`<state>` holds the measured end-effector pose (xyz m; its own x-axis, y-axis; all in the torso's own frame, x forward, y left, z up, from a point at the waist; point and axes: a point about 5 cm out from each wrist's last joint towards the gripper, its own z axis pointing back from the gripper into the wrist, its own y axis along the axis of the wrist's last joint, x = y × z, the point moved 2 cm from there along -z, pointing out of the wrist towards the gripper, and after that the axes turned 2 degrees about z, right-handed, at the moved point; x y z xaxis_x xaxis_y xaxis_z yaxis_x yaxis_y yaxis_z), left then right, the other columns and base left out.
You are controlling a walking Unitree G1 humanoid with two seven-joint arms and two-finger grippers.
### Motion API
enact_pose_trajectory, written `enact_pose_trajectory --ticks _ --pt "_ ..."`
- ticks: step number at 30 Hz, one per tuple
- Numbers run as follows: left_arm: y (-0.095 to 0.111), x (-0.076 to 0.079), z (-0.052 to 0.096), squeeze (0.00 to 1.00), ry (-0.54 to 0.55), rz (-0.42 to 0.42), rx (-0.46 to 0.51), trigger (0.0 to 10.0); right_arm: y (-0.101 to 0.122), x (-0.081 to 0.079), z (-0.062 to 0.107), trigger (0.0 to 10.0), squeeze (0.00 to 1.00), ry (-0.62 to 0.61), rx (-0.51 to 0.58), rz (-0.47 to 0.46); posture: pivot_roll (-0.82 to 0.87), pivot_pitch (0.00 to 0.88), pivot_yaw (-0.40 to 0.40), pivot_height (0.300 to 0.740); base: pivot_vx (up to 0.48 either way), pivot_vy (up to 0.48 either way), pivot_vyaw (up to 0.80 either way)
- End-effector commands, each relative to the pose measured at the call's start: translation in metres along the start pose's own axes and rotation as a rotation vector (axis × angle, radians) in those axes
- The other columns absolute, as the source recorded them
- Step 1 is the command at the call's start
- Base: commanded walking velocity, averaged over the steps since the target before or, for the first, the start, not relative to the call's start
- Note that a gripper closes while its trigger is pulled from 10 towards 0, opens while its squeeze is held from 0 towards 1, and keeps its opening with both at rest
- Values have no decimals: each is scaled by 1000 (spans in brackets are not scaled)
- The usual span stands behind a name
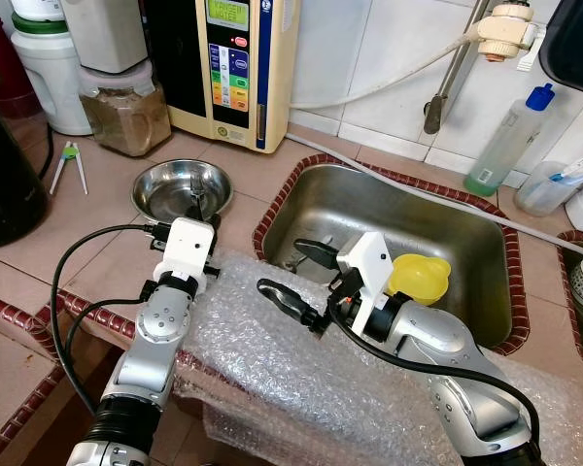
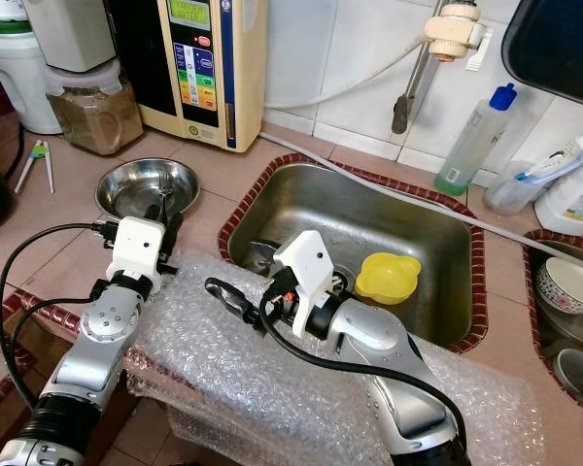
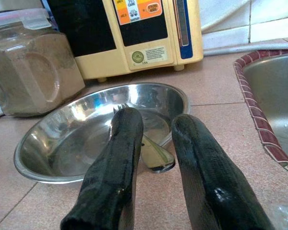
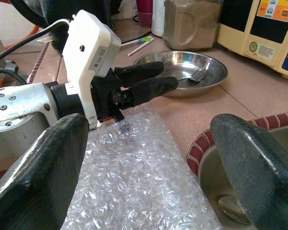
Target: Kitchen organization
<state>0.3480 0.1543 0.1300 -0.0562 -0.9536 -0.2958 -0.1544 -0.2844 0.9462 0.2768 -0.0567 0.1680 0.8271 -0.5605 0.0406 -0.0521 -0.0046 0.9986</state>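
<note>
The left gripper (image 3: 151, 143) has its two black fingers (image 3: 116, 163) drawn close together with only a narrow gap, and a metal fork (image 3: 151, 152) shows through that gap at their tips; whether the pads actually press it cannot be told. The fork's tines rest inside the steel bowl (image 1: 180, 186), which sits on the tiled counter (image 1: 87, 228) just beside the sink's (image 1: 408, 209) left rim. The right gripper (image 1: 296, 272) is spread wide, holding nothing, one finger out over the sink's near left corner and the other over the bubble wrap (image 1: 301, 379) that covers the counter edge in front of the sink. A yellow plastic cup (image 1: 420, 277) lies in the sink basin, close to the right wrist. Behind the sink, against the tiled wall, a clear bottle with a blue cap (image 1: 507, 144) stands near the rim's far right corner, and a tap (image 1: 500, 29) hangs above. Behind the steel bowl, a cream water purifier (image 1: 235, 68) stands upright with a jar of brown powder (image 1: 126, 112) beside it, further from the sink. A pair of white-and-green tongs (image 1: 68, 165) lies on the counter beyond the bowl, away from the sink.
</note>
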Motion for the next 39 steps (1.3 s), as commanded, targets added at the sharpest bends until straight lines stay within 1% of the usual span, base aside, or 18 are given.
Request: enact_pose_trajectory --ticks 1,13,16,18,19,20,22,23,26,27,28,31,32,33,34,36,38,39 --pt "1 -1 -1 0 6 -10 7 0 2 1 2 10000 0 -2 4 17 82 89 -77 740 0 0 0" --pt "2 -8 2 0 35 -27 21 0 1 1 -1 10000 0 3 3 20 99 84 -75 740 0 0 0" --pt "15 -10 4 0 52 -45 91 0 1 1 -2 10000 0 2 3 21 101 83 -74 740 0 0 0" --pt "34 -7 5 0 42 -60 181 0 1 1 -2 10000 0 1 5 22 101 83 -77 740 0 0 0" --pt "45 -4 6 0 29 -69 228 0 1 1 -2 10000 0 -1 5 23 101 84 -79 740 0 0 0" --pt "64 3 7 0 -15 -81 311 0 2 3 -2 10000 0 -5 7 25 104 84 -80 740 0 0 0" --pt "66 4 7 0 -21 -82 321 0 2 3 -2 10000 0 -6 7 25 104 84 -80 740 0 0 0" --pt "79 10 8 0 -56 -83 375 0 2 4 -3 10000 0 -10 9 26 104 85 -80 740 0 0 0" --pt "86 13 8 0 -91 -80 397 0 2 5 -3 10000 0 -14 8 27 104 84 -80 740 0 0 0" --pt "87 12 8 0 -86 -55 393 0 2 5 -3 10000 0 -15 8 27 104 84 -80 740 0 0 0" --pt "89 7 7 0 -64 -36 385 0 2 6 -2 10000 0 -17 8 27 102 85 -79 740 0 0 0" --pt "89 2 6 0 -50 -66 375 0 2 6 -2 10000 0 -22 6 27 104 85 -78 740 0 0 0" --pt "84 -3 5 0 -25 -62 351 353 1 6 -2 10000 0 -23 5 27 104 85 -78 740 0 0 0" --pt "78 -8 4 0 1 -54 322 353 1 6 -2 10000 0 -24 4 27 104 85 -78 740 0 0 0" --pt "74 -13 4 1000 24 -56 309 10000 1 6 -2 10000 0 -24 4 27 103 85 -78 740 0 0 0" --pt "72 -16 5 1000 37 -59 303 10000 1 6 -2 10000 0 -24 5 27 102 85 -78 740 0 0 0" --pt "55 -30 8 1000 92 -60 263 10000 1 6 -3 10000 0 -28 4 31 102 86 -80 740 0 0 0" --pt "53 -31 8 1000 95 -58 257 10000 0 6 -3 10000 0 -29 3 31 102 86 -80 740 0 0 0"
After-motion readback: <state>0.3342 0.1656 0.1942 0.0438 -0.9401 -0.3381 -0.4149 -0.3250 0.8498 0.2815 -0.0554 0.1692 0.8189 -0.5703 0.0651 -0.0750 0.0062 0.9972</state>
